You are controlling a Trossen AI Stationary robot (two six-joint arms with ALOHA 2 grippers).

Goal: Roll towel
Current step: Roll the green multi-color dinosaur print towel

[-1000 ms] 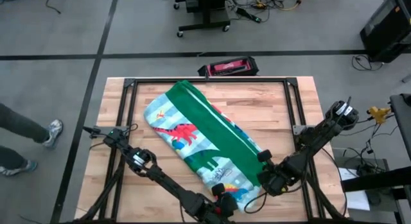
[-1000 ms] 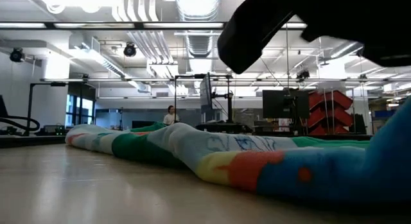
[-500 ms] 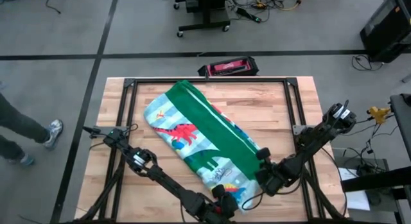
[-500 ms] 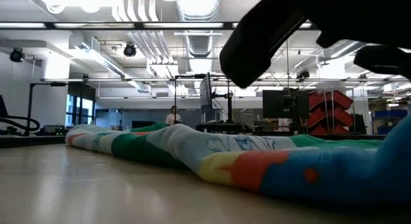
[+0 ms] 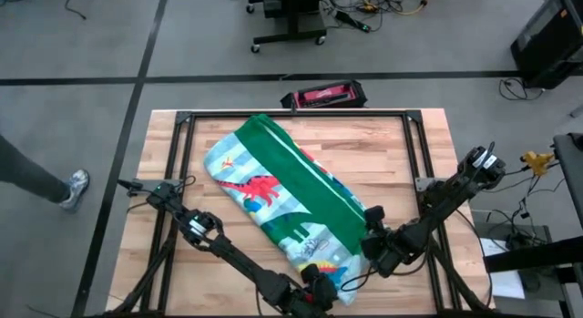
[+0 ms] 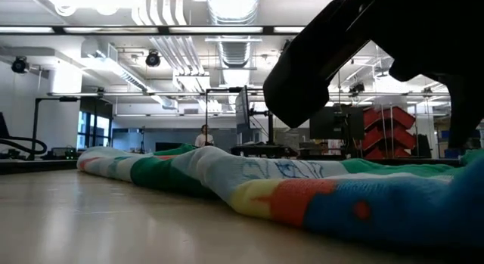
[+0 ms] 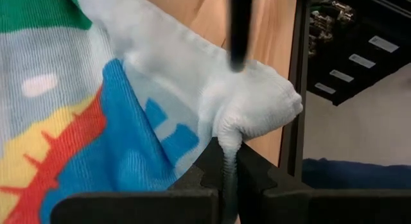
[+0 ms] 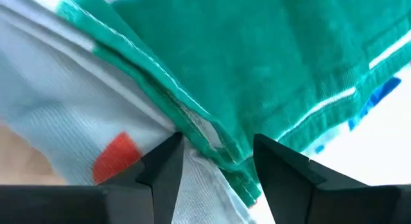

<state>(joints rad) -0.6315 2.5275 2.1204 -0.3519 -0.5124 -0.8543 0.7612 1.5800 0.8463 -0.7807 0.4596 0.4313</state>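
Towel [image 5: 287, 204] folded into a long band lying diagonally on table [image 5: 383, 149], long axis running away from both grippers toward the far left corner. Left gripper [image 7: 230, 185] clamped on the pale near corner; right gripper [image 8: 215, 166] half-open, straddling the green hem beside it. Soft ribbed knit, limp, layered edges.

Two dark jointed arms with black cables and flat matte fingers [image 8: 170, 169].

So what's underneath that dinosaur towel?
The towel lies folded on the wooden table, its green back turned over the printed side. Bare wood shows all around it. Whether anything lies beneath the cloth cannot be seen; it covers that patch completely.
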